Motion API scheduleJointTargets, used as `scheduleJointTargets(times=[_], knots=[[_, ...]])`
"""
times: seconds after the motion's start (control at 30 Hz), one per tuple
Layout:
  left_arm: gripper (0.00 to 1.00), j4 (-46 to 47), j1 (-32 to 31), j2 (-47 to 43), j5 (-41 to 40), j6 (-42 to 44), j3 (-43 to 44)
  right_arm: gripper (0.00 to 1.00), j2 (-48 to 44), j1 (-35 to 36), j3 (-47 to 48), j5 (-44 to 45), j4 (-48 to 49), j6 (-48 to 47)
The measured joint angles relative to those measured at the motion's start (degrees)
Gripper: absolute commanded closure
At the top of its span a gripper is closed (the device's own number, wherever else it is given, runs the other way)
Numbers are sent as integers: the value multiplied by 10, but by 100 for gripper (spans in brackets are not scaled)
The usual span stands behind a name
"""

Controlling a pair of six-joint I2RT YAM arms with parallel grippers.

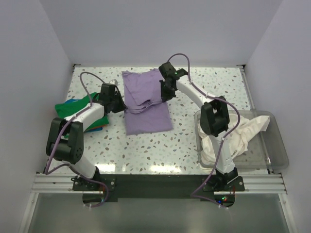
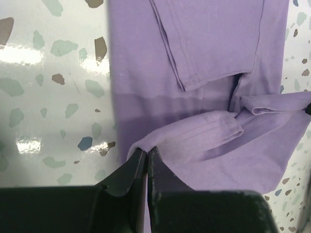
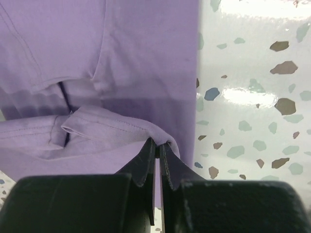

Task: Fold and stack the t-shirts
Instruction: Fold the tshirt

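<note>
The lavender t-shirt (image 1: 146, 104) lies partly folded in the middle of the table, sleeves turned in. My left gripper (image 1: 122, 105) is shut on its left edge, pinching a fold of purple cloth (image 2: 194, 133) between the fingertips (image 2: 146, 151). On the opposite side my right gripper (image 1: 165, 92) is shut on the shirt's right edge, with the hem (image 3: 121, 128) bunched over its tips (image 3: 158, 144). A green t-shirt (image 1: 73, 108) sits at the left, under my left arm. A cream white t-shirt (image 1: 243, 133) lies crumpled in the bin.
A clear plastic bin (image 1: 278, 155) stands at the right, near my right arm's base. Blue and orange cloth edges (image 1: 98, 128) peek out below the green shirt. The speckled tabletop (image 1: 146, 150) shows in front of the purple shirt.
</note>
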Motion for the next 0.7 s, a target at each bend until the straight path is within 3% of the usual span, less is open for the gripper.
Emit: scheduleJointTargets(times=[0.33, 0.37, 0.4, 0.43, 0.47, 0.5, 0.57, 0.7], knots=[[100, 22, 6, 54, 22, 12, 26, 100, 35, -12, 39, -1, -8, -7], [96, 21, 7, 59, 22, 13, 30, 97, 41, -13, 42, -2, -8, -8], [86, 21, 7, 63, 22, 13, 35, 90, 46, -14, 46, -4, -7, -10], [62, 21, 8, 66, 21, 14, 40, 79, 53, -14, 52, -7, -8, -12], [53, 21, 8, 69, 19, 21, 44, 54, 59, -15, 57, -15, -7, -13], [42, 20, 8, 70, 16, 24, 50, 46, 65, -16, 64, -20, -7, -13], [39, 19, 8, 71, 7, 26, 60, 36, 71, -19, 74, -33, -5, -24], [37, 20, 10, 56, -4, 31, 65, 33, 66, -21, 71, -49, 12, -37]])
